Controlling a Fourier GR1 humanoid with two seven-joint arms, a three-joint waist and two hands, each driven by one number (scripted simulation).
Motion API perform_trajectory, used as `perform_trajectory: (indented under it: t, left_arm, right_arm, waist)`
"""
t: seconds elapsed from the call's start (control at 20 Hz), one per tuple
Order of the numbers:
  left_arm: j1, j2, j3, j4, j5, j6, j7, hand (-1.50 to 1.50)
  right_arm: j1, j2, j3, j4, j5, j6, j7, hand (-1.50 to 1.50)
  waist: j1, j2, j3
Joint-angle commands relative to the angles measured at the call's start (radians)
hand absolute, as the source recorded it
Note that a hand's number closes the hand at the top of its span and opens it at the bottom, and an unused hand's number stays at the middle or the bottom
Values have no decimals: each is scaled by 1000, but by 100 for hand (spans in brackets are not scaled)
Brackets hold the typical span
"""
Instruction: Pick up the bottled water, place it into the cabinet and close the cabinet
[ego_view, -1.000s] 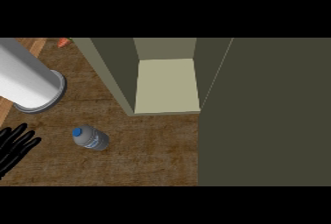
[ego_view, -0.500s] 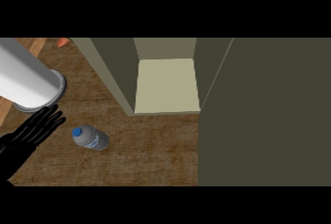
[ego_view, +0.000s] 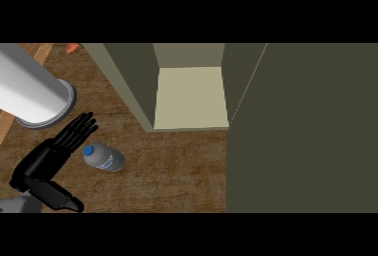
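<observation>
Left hand (ego_view: 52, 155) now farther up the desk (ego_view: 170, 175) than half a second ago, alongside the bottled water (ego_view: 103, 157).
Fingers (ego_view: 77, 130) straight and released, pointing toward 1 o'clock; the bottle stands just beside the palm at its 3 o'clock, apart from the open cabinet (ego_view: 188, 95) at 1 o'clock. A white cylinder (ego_view: 33, 92) stands at 11 o'clock.

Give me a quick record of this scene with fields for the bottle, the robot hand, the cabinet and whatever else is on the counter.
bottle: bottled water, blue cap, standing on the wooden counter
robot hand: left robot hand, fingers straight, just left of the bottle, not holding it
right hand: not in view
cabinet: cabinet open, pale shelf bare
other: large white cylinder at upper left
</observation>
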Motion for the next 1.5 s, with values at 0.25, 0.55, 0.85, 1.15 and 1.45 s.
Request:
perform_trajectory:
  t: [0.25, 0.55, 0.85, 1.15, 1.45]
  left_arm:
    - [-94, -2, -11, 293, -144, 25, -164, -150]
    - [-147, -19, -40, 486, -274, 107, -352, -150]
    - [-231, -22, 7, 700, -238, 67, -440, -150]
    - [-252, -77, -41, 741, -231, -4, -484, -150]
    - [-277, -55, -25, 831, -200, -54, -542, 150]
  right_arm:
    - [125, 10, -26, -214, -196, 9, 42, -150]
    - [103, -23, -31, -172, -221, 30, 27, -150]
    - [160, -30, -38, -177, -220, 65, -15, -150]
    - [188, -47, -62, -195, -241, 43, -13, -150]
    - [223, -56, -80, -194, -230, 77, -84, -150]
  waist:
    - [-12, -1, -1]
    - [-3, 3, -2]
    - [-15, 4, -2]
    - [1, 2, -2]
    - [-11, 2, -3]
